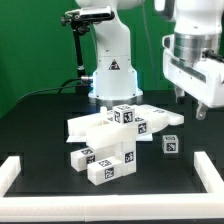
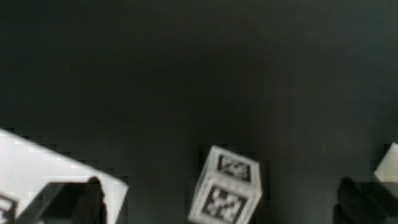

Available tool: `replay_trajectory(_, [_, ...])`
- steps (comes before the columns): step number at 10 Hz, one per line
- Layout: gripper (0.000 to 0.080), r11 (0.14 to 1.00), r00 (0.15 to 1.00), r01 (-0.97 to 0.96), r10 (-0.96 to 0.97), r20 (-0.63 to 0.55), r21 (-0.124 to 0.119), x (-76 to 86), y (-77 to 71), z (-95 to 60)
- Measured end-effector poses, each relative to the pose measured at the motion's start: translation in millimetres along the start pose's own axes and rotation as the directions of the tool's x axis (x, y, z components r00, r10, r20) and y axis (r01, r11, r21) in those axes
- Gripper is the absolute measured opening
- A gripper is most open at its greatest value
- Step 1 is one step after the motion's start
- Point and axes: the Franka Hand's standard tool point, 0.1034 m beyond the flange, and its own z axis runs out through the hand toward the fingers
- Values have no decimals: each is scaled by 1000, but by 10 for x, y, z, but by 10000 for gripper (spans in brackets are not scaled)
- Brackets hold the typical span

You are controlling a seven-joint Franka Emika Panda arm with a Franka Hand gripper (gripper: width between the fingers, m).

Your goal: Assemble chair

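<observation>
The white chair parts lie in a heap at the table's middle [image 1: 115, 135]: flat slabs, blocky frames and tagged cubes. One small tagged cube [image 1: 171, 145] stands apart at the exterior view's right of the heap. My gripper [image 1: 190, 100] hangs above and behind this cube, well off the table, open and empty. In the wrist view the gripper [image 2: 221, 190] has its two dark fingers [image 2: 79, 200] spread wide. The tagged cube [image 2: 228, 185] shows far below between them. A white slab corner [image 2: 45, 160] lies to one side.
Low white border rails run along the front [image 1: 110, 196], the exterior view's left [image 1: 12, 170] and right [image 1: 210, 168]. The robot's white base [image 1: 110, 70] stands behind the heap, with a black stand [image 1: 76, 50] beside it. The table is black.
</observation>
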Motion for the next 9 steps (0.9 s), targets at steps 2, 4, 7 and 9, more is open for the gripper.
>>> replay_trajectory(2, [648,995,1000,19,-17,-22,97,-122,-81,67])
replay_trajectory(4, [648,990,997,77,-72,-40,119,-84,-84,115])
replay_trajectory(7, [648,989,993,113,-108,-50,97,104,-72,232])
replay_trajectory(9, [648,989,992,120,-115,-56,85,217,-83,318])
